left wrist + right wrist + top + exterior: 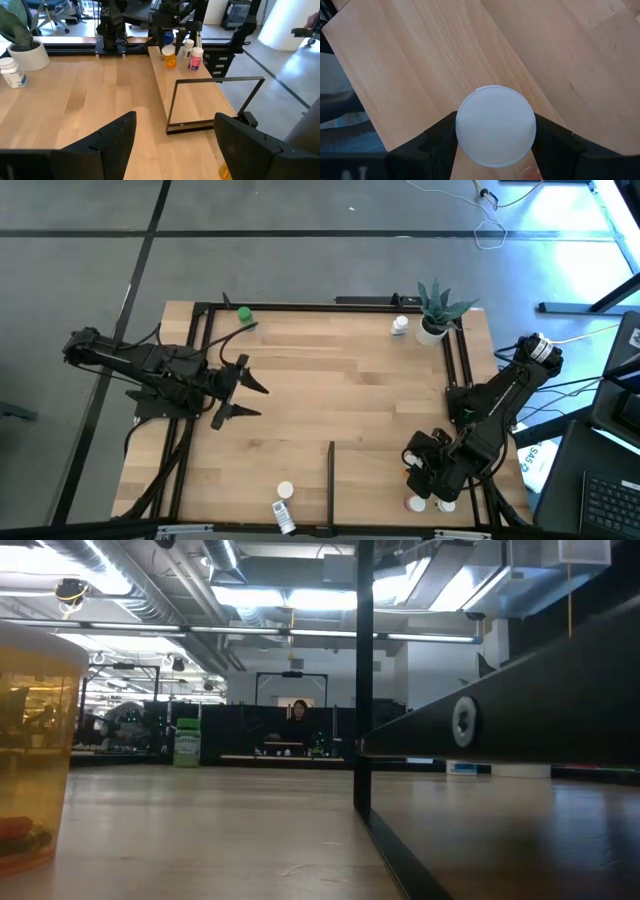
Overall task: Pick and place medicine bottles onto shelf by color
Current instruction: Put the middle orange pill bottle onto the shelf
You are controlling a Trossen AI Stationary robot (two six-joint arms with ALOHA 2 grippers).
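we see the right gripper (495,135) at the table's near right corner with its jaws set on either side of a white-capped bottle (495,125); the cap fills the gap and both fingers press its rim, so the jaws are clamped on it. the bottle's body is hidden under its own cap in the right wrist view, and from above the gripper (425,465) covers most of it. just beside it at the near right edge, two more bottles (430,503) peek out from under the arm, only partly visible. in the left wrist view this cluster (182,52) reads as an orange body, a pink one and a white one, but the dark arm behind them blurs the count.

at the near edge, left of the thin black divider bar (331,470), stand a white-capped bottle (286,491) and a lying one (284,515). a green bottle (243,313) sits at the far left corner by the frame rail, and a white bottle (400,326) at the far right, beside the potted plant (436,308).

the left gripper (243,388) hovers near the left edge, jaws apart and empty.

the low view is partly blocked by an orange bottle (30,760), cut off at the side.
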